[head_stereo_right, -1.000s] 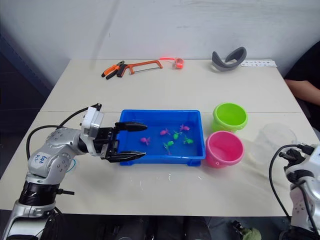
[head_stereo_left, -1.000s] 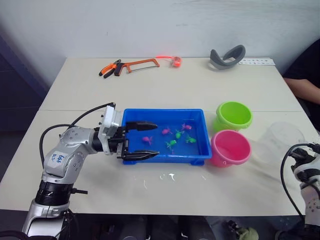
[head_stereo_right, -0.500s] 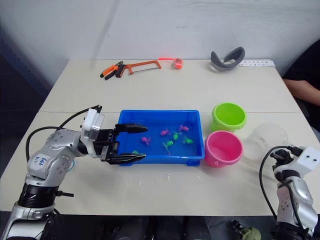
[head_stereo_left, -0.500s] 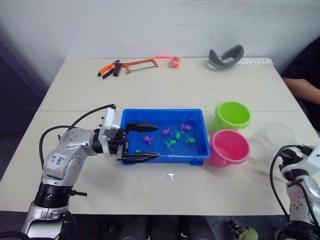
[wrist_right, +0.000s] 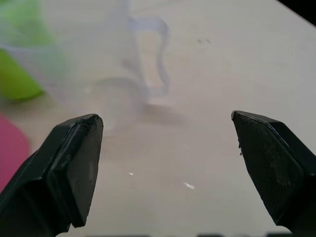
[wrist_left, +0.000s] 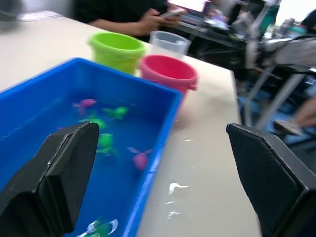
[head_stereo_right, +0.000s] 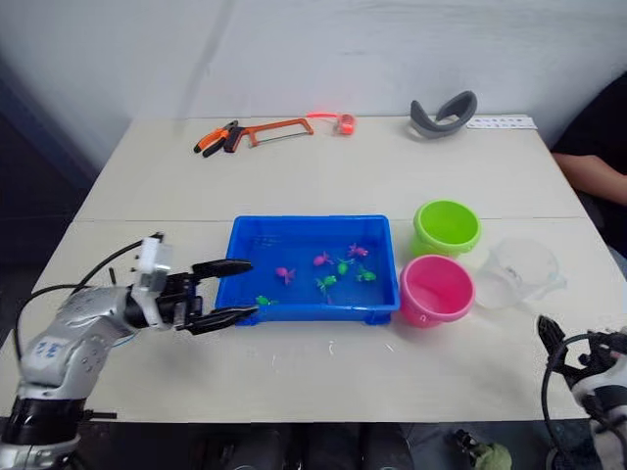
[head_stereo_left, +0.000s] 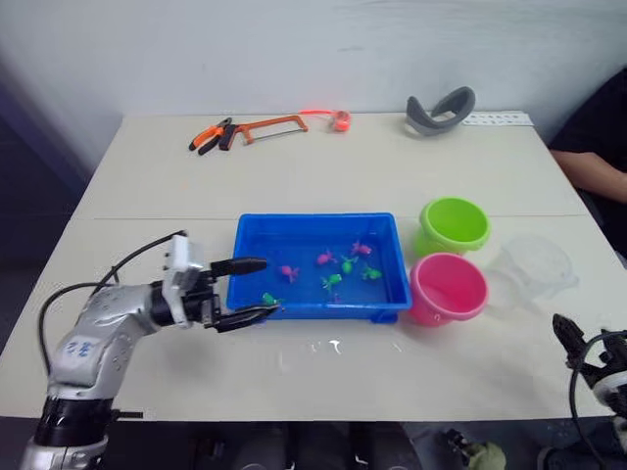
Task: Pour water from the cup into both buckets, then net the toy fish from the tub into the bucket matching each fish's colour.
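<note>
The blue tub (head_stereo_left: 313,218) sits mid-table holding water and several tiny pink and green toy fish (head_stereo_left: 335,281). To its right stand the green bucket (head_stereo_left: 456,225) and, nearer me, the pink bucket (head_stereo_left: 449,287). The clear cup (head_stereo_left: 534,264) stands upright on the table just right of the buckets, with nothing gripping it. My left gripper (head_stereo_left: 271,286) is open, its fingertips at the tub's near-left corner. My right gripper (wrist_right: 168,148) is open and empty, low at the table's front right, short of the cup (wrist_right: 108,64).
An orange hacksaw (head_stereo_left: 274,124), pliers (head_stereo_left: 214,135), an orange tape roll (head_stereo_left: 343,119) and a grey curved object (head_stereo_left: 441,108) lie along the far edge. A person's arm (head_stereo_left: 588,166) rests at the right edge. Water drops (head_stereo_left: 333,345) lie in front of the tub.
My right gripper has opened and dropped back toward the table's front right corner, leaving the cup standing. My left arm has pulled back to the left, from over the tub to its corner.
</note>
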You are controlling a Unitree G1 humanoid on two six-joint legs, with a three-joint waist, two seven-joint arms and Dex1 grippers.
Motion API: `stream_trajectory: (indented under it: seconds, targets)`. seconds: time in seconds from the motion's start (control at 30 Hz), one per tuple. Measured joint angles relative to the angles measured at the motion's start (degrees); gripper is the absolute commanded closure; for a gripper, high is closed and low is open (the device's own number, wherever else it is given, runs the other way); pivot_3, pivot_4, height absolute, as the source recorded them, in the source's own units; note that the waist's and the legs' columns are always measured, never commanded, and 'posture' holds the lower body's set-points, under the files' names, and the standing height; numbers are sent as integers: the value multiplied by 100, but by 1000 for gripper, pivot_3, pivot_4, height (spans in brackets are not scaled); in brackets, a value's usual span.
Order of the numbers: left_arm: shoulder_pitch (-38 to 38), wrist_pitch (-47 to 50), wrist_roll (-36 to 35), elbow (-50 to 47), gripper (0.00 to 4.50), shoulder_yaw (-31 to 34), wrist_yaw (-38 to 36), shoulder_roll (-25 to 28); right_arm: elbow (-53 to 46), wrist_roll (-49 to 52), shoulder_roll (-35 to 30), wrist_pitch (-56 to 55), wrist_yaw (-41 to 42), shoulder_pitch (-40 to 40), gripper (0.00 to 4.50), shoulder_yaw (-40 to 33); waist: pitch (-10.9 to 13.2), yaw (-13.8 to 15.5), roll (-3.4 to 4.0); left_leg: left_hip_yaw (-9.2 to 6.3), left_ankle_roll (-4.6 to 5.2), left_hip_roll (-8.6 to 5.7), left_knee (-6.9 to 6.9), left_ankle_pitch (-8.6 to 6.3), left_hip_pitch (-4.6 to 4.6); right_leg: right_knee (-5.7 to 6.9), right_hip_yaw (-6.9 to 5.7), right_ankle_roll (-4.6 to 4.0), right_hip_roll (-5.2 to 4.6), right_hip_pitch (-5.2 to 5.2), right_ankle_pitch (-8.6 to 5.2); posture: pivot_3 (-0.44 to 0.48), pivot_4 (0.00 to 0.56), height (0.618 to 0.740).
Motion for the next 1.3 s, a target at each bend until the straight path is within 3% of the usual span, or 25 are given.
stream_trajectory:
  seconds: [0.1,0.23,0.33,0.63,0.8,1.03,1.3]
  targets:
    - [433,-459,126,33,0,509,325,-139,-457,-10,-441,-438,911,29,70,66,-3,-4,-11,-2,-8,2,-1,-7,5,0,-2,0,1,0,0,0,150,740]
    - [1113,-2097,1014,384,0,1420,960,-388,-906,309,-812,-698,2123,-32,70,361,0,11,-16,-3,-5,4,-2,-17,-4,-13,-13,-3,0,-3,-2,0,150,740]
    - [1901,-2561,1159,617,0,2244,1509,-689,-962,64,-933,-1273,2963,-263,70,935,-4,9,-42,-3,9,4,1,-29,-8,-21,-19,4,-2,6,1,0,150,740]
    - [3363,-2472,673,919,0,3434,2341,-1532,-633,-470,-787,-2429,4276,-974,70,2530,-2,120,-89,-11,11,2,13,-50,-12,-61,-17,14,-15,11,7,0,150,740]
    - [3888,-1491,211,848,0,3778,3328,-1911,-468,-538,-640,-2700,4506,-1398,70,3049,-5,139,-100,-12,-4,5,12,-64,-12,-62,-16,10,-16,9,4,0,150,740]
    - [3504,-562,5,-65,0,3761,4650,-1965,-192,-667,-569,-2925,4611,-1745,70,3376,-9,164,-119,-16,-15,3,13,-64,-11,-58,-18,7,-20,11,5,0,150,740]
    - [1583,1912,17,-671,0,3118,6868,-1353,-39,-667,-571,-2814,4479,-1922,70,3423,-11,142,-122,-16,-2,2,13,-44,-12,-17,-23,8,-10,9,6,0,150,740]
